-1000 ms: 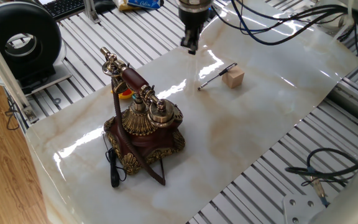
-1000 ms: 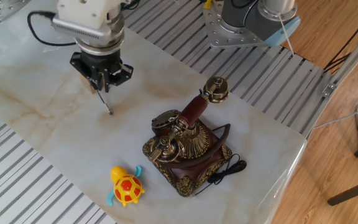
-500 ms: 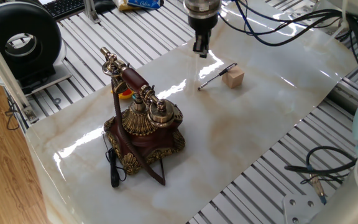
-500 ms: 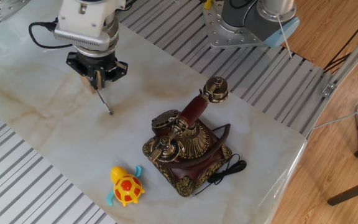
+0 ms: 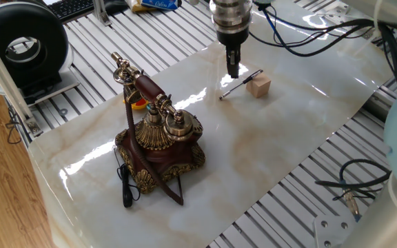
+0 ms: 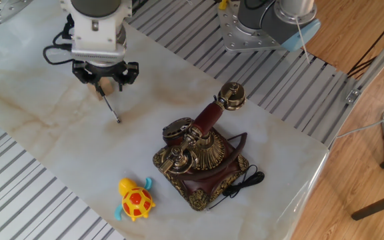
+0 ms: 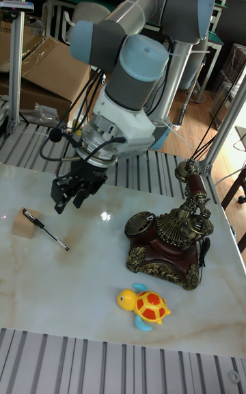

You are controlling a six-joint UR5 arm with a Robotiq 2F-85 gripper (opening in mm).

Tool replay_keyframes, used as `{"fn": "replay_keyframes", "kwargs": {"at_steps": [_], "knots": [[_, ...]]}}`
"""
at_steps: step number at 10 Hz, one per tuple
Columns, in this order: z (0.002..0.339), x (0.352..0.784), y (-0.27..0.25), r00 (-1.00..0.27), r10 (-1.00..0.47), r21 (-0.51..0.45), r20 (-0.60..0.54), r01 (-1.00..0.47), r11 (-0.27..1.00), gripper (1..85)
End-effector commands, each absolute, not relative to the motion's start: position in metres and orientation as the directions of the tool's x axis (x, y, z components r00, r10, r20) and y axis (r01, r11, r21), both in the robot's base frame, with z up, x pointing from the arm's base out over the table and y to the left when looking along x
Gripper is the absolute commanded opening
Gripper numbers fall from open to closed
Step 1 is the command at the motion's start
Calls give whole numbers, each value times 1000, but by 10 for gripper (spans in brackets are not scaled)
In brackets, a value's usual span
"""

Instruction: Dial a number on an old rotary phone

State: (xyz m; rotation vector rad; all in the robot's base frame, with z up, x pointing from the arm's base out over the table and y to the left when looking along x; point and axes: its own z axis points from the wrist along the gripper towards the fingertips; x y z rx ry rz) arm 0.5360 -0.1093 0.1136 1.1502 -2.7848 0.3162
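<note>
The old rotary phone (image 5: 160,138) (image 6: 202,157) (image 7: 167,240), dark wood with gold trim, stands on the marble sheet with its handset resting in the cradle. Its black cord (image 5: 125,186) lies beside the base. My gripper (image 5: 233,69) (image 6: 105,85) (image 7: 68,202) hangs well away from the phone, just above a black pen (image 5: 241,84) (image 6: 112,109) (image 7: 46,230) and close to a small wooden cube (image 5: 258,85) (image 7: 24,225). Its fingers stand apart and hold nothing.
A yellow and orange toy turtle (image 6: 135,200) (image 7: 147,306) lies near the phone. A round black device (image 5: 26,45) and a keyboard (image 5: 71,7) sit beyond the sheet's far edge. Loose cables (image 5: 353,186) trail off the near right side.
My gripper has travelled from near the sheet's far edge toward the pen and cube, ending just above the pen. The phone, pen, cube and turtle have not moved.
</note>
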Motion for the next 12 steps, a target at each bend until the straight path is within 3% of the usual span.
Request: {"fn": "replay_keyframes", "kwargs": {"at_steps": [1, 4, 6, 8, 12], "knots": [[114, 533, -112, -654, -720, -147, 231, -755, 639, 497], [82, 544, -125, -611, -760, -190, 223, -792, 581, 487], [79, 546, -130, -606, -765, -202, 218, -795, 572, 480], [79, 543, -131, -581, -779, -186, 235, -814, 551, 457], [44, 538, -133, -554, -813, -176, 180, -831, 528, 457]]}}
